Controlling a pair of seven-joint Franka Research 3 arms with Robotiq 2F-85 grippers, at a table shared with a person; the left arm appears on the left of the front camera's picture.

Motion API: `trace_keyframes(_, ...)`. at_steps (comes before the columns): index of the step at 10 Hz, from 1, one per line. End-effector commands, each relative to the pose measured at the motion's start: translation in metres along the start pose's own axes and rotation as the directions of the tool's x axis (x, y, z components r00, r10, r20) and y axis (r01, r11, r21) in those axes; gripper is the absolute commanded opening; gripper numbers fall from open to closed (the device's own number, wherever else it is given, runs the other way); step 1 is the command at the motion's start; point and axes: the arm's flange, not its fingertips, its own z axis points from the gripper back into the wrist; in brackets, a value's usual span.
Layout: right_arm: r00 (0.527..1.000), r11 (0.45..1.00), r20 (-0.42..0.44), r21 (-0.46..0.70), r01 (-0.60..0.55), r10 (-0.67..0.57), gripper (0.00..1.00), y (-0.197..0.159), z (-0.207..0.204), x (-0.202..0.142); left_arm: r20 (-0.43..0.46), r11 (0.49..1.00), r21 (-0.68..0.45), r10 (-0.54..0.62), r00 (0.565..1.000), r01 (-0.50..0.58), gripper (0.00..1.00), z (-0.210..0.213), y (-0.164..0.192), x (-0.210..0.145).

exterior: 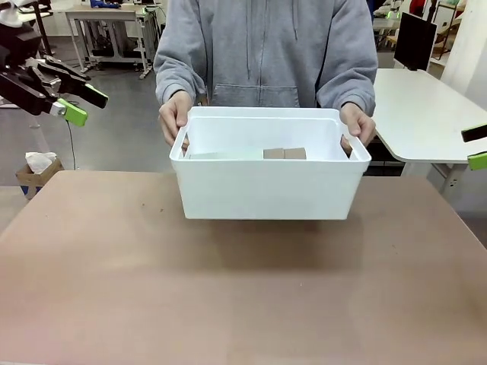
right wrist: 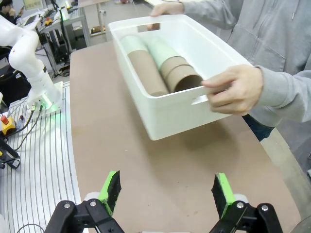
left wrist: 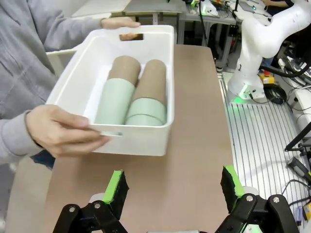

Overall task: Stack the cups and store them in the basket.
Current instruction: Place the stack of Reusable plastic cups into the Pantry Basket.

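Observation:
A person holds the white basket (exterior: 266,190) by both handle slots at the far side of the table, seemingly a little above it. Inside, the cups (left wrist: 131,97) lie on their sides in two nested stacks, mint green and tan-brown; the cups (right wrist: 160,68) show side by side from the right wrist too. Just their tan sides and a strip of mint green peek over the basket rim in the front view. My left gripper (exterior: 80,103) hovers open at the upper left, well clear of the basket (left wrist: 141,143). My right gripper (exterior: 475,146) stands open at the right edge, apart from the basket (right wrist: 180,116).
The person's hands (exterior: 175,118) (exterior: 358,125) grip the basket's short ends. The brown table (exterior: 228,304) stretches bare in front of the basket. A white side table (exterior: 426,106) stands at the back right, and a cardboard box (exterior: 38,171) sits on the floor at the left.

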Motion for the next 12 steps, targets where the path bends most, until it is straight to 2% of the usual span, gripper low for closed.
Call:
trace_keyframes(1,1.000,1.000,0.018,0.001,-0.012,0.012,1.00,-0.0013,0.0004,0.0010,-0.005,1.000,-0.006,0.008,1.000,-0.008,1.00,0.0022,-0.0008,0.0027)
trace_keyframes(12,1.000,1.000,0.018,0.001,-0.012,0.012,1.00,-0.0013,0.0004,0.0010,-0.005,1.000,-0.006,0.008,1.000,-0.008,1.00,0.0022,-0.0008,0.0027)
